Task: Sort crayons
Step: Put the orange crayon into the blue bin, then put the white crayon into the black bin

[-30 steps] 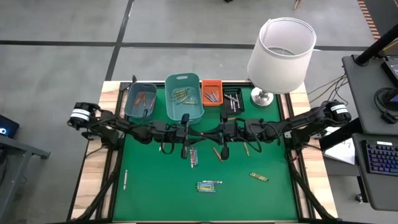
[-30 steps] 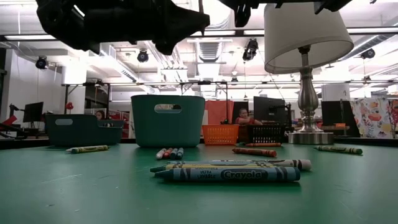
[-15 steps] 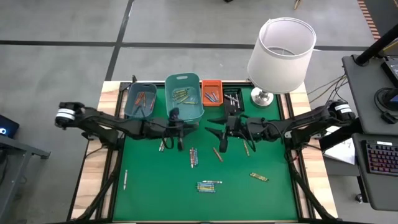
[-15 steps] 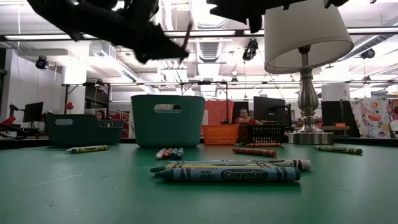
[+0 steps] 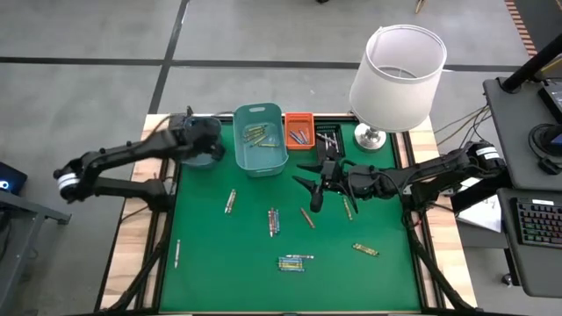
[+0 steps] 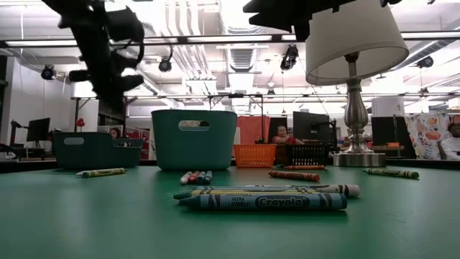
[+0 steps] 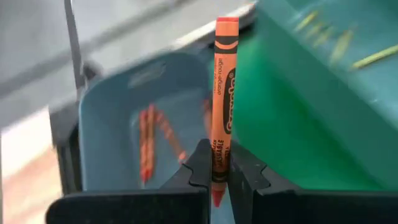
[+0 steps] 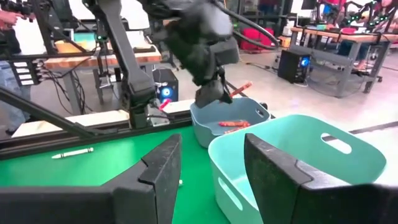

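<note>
Several crayons [image 5: 291,262] lie loose on the mat in the high view; the left gripper [image 5: 204,140] is at 10 o'clock over the grey-blue bin [image 5: 188,154]. Left wrist view: jaws closed on an orange crayon [image 7: 222,106]. Right wrist view: the right gripper [image 8: 211,163] stands open, empty.
</note>
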Controlling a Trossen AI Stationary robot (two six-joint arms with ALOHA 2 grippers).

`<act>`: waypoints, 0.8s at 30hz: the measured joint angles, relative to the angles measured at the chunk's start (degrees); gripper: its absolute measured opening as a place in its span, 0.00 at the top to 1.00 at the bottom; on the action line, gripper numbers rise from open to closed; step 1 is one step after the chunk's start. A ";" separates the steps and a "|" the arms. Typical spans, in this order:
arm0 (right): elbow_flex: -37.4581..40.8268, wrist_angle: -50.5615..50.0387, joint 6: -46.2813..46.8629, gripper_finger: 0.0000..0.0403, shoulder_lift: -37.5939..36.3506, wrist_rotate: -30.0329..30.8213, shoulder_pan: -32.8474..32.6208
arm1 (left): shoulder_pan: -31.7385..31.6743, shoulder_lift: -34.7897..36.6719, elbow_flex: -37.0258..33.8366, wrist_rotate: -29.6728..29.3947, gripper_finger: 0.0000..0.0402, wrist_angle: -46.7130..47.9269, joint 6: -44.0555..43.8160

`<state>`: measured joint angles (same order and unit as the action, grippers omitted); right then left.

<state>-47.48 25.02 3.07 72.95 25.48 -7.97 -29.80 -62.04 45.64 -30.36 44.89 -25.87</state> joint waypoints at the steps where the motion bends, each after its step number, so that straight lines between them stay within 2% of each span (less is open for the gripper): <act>1: 0.00 -0.06 0.00 0.59 0.00 0.02 0.00 | -3.18 -0.71 0.20 2.72 0.99 0.57 0.76; 4: 0.00 -0.83 0.78 0.59 0.00 0.02 0.00 | -10.76 -3.43 0.32 8.56 0.99 1.64 3.19; 8: 0.00 -1.84 1.26 0.59 0.00 0.02 0.00 | -15.11 -7.62 0.40 8.26 0.97 1.57 5.09; 16: 0.00 -2.23 1.42 0.59 0.00 0.06 0.00 | -15.83 -13.38 0.40 1.19 0.85 1.63 5.70; 24: 0.00 -2.46 1.91 0.59 0.00 0.06 0.00 | -14.80 -12.72 0.40 1.28 0.80 1.46 5.40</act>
<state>-47.48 22.56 4.98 72.95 25.54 -7.97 -44.60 -74.77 46.04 -29.08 46.35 -20.47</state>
